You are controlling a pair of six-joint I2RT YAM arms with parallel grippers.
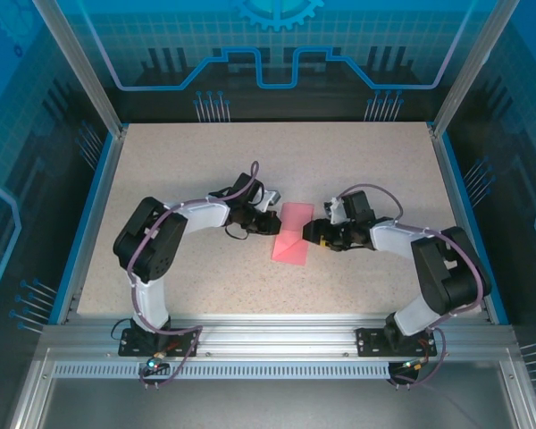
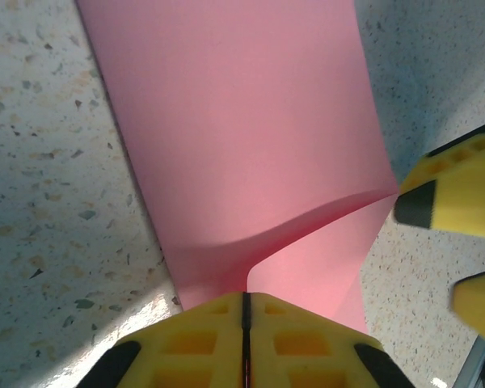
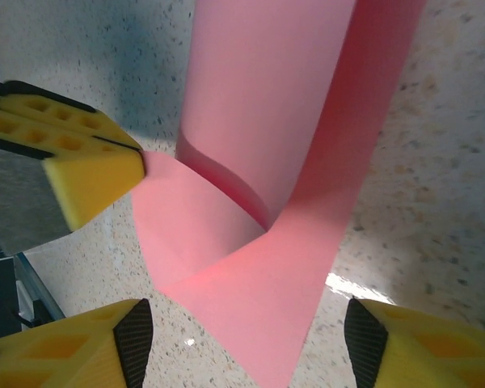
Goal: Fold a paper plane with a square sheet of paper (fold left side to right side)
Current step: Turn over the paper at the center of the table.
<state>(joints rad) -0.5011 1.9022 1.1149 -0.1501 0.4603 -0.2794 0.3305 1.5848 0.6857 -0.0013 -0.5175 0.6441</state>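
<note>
**Two robot arms work a pink sheet at the middle of a table**

A salmon-pink square sheet of paper lies at the centre of the table, between two arms that reach in from the near edge. Part of the sheet is lifted and curls over itself in a soft loop, not pressed into a crease.

The left gripper has its jaws clenched on the sheet's edge, and the paper rises straight from between its yellow fingertips. This grip probably serves to carry the left side across to the right.

The right gripper sits at the opposite edge with its jaws released and spread wide on either side of the paper, grasping nothing. It looks placed to steady or press the sheet once the flap comes over.

The table is a pale, speckled, stone-like surface. A frame of aluminium rails borders it, and blue panels printed with grid and circuit patterns stand behind.
</note>
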